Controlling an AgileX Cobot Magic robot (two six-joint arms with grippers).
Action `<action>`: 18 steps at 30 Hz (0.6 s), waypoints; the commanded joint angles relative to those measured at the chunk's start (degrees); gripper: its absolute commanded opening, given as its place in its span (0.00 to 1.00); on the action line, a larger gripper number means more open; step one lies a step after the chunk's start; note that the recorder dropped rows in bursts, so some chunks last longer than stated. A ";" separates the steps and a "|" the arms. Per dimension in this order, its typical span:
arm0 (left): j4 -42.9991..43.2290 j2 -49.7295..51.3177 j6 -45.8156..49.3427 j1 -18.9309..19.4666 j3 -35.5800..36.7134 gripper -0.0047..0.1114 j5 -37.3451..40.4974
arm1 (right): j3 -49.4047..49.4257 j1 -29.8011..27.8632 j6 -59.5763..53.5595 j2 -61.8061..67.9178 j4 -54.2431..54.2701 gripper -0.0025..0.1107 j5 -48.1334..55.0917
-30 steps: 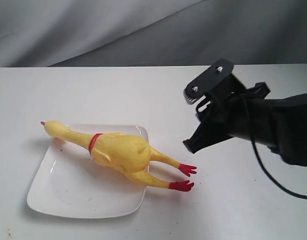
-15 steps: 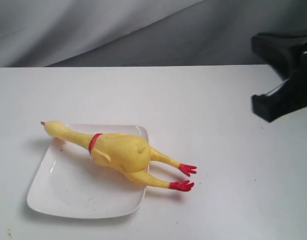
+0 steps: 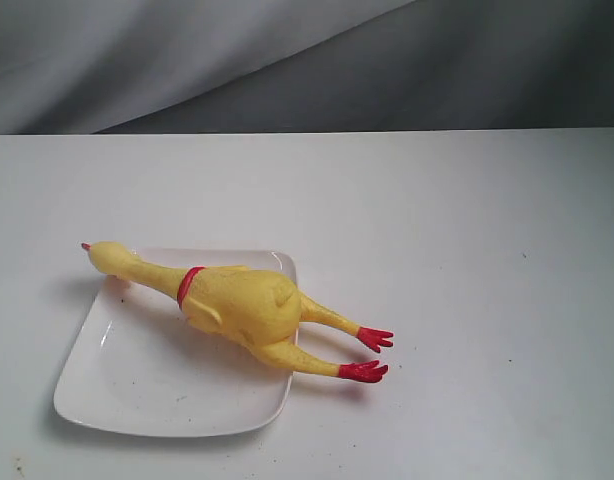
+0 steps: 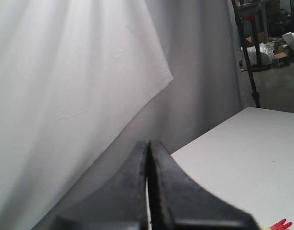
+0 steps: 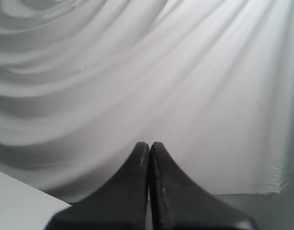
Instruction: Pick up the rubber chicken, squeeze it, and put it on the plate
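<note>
The rubber chicken (image 3: 242, 303) lies on its side across the white plate (image 3: 137, 395) at the left front of the table. Its head and beak reach past the plate's far left corner, and its red feet (image 3: 367, 355) rest on the table beyond the right rim. Neither arm shows in the exterior view. My left gripper (image 4: 149, 143) is shut and empty, facing the curtain; one red chicken foot (image 4: 281, 225) peeks in at that view's edge. My right gripper (image 5: 149, 144) is shut too, with nothing in it, pointed at the curtain.
A grey-white curtain (image 3: 187, 60) hangs behind the white table (image 3: 467, 300). A dark stand and clutter (image 4: 252, 43) appear past the curtain's edge in the left wrist view.
The right arm has drawn back to the right and out of the exterior view. The chicken and plate have not moved.
</note>
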 commanded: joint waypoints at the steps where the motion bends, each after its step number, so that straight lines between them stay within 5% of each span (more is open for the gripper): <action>1: -0.44 -0.38 -0.32 -0.21 -0.20 0.04 0.31 | 0.37 0.07 0.28 -0.33 0.11 0.02 0.17; 7: -0.44 -0.38 -0.32 -0.21 -0.20 0.04 0.31 | 0.72 -2.01 7.54 -1.61 0.11 0.02 -0.86; 18: -0.44 -0.38 -0.32 -0.21 -0.20 0.04 0.31 | 9.20 -25.65 8.06 -13.13 -6.75 0.02 14.18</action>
